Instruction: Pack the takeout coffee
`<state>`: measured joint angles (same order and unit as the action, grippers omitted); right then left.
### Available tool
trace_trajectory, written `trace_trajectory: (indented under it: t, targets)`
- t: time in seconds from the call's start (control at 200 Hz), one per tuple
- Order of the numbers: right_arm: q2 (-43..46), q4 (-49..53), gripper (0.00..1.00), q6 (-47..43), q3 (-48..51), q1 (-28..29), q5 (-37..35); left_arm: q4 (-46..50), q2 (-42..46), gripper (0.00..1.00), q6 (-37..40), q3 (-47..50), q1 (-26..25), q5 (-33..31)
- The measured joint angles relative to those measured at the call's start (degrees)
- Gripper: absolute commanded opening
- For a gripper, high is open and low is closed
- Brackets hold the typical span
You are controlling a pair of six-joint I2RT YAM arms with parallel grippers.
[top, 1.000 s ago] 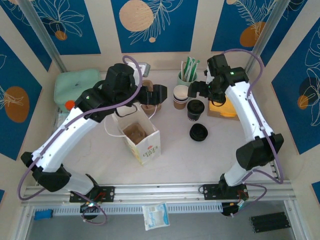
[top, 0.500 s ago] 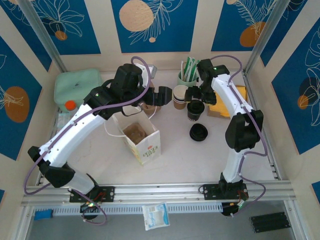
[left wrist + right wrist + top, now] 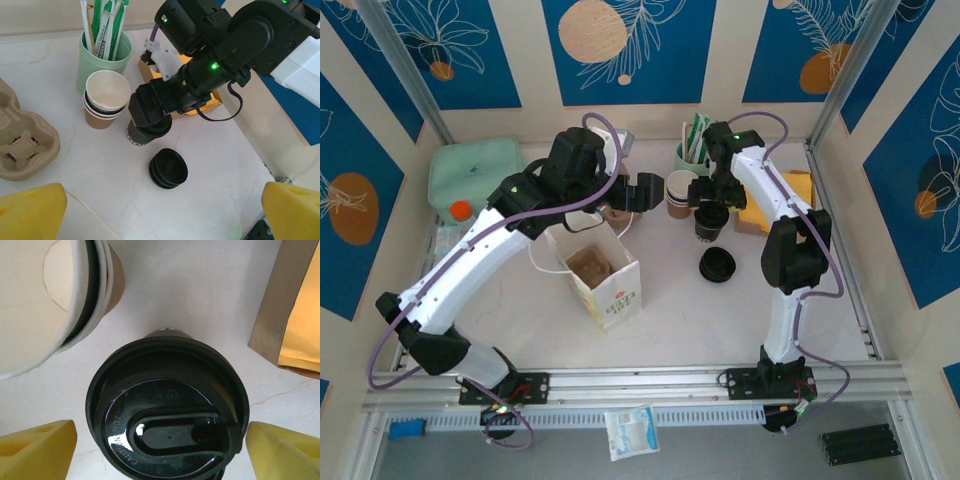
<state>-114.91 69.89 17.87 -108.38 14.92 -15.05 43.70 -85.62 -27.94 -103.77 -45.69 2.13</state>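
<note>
The white, marble-veined table (image 3: 680, 320) is walled by metal posts and blue panels. Its widest bare stretch lies on the arm-base side of the takeout coffee (image 3: 710, 222). The open paper bag (image 3: 605, 275), white outside with a brown bottom, stands upright to the coffee's left with clear surface between them.

Far left of the coffee lies a rounded mint-green case (image 3: 470, 170). Left of the coffee sits a moulded pulp cup carrier (image 3: 22, 145), dimpled and matt. Just right of the coffee is a flat brown cardboard box (image 3: 295, 315) with a yellow face.

Behind the coffee a smooth green tumbler (image 3: 102, 52) holds paper-wrapped straws. A nested stack of lidless paper cups (image 3: 105, 97) stands just beside the coffee with a thin gap between them. The loose black lids (image 3: 168, 167), ribbed and stacked, lie near the coffee on the arm-base side.

The right gripper (image 3: 160, 450) straddles the coffee's glossy black lid, its yellow foam pads (image 3: 37, 447) spread either side. A sliver of table shows at the left pad. The left gripper (image 3: 161, 215) hangs to the coffee's left, spread wide and holding nothing.
</note>
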Motion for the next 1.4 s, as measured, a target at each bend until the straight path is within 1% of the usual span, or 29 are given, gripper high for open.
trace_trajectory:
  t: [0.195, 0.53, 0.83, 1.17, 1.215, 1.4]
  targets:
    - [-0.2, 0.0, 0.82, -0.5, 0.0, 0.1, 0.0, 0.0, 0.0, 0.99, 0.0, 0.0, 0.0, 0.0]
    - [-0.2, -0.1, 0.83, -0.6, 0.0, 0.1, 0.0, 0.0, 0.0, 0.99, 0.0, 0.0, 0.0, 0.0]
    - [-0.3, -0.9, 0.81, -0.6, 0.8, 0.2, 0.0, 0.0, 0.0, 0.99, 0.0, 0.0, 0.0, 0.0]
    - [-0.6, -1.6, 0.74, -1.0, 2.0, 0.6, -0.8, 0.0, 0.0, 0.99, 0.0, 0.1, 0.0, 0.0]
    - [-0.6, -1.7, 0.71, -1.0, 2.0, 0.7, -0.9, 0.0, 0.0, 0.99, 0.0, 0.2, 0.0, 0.0]
    - [-0.3, -2.1, 0.68, -1.0, 2.3, 0.9, -1.3, 0.0, 0.0, 0.99, 0.0, 0.3, 0.0, 0.0]
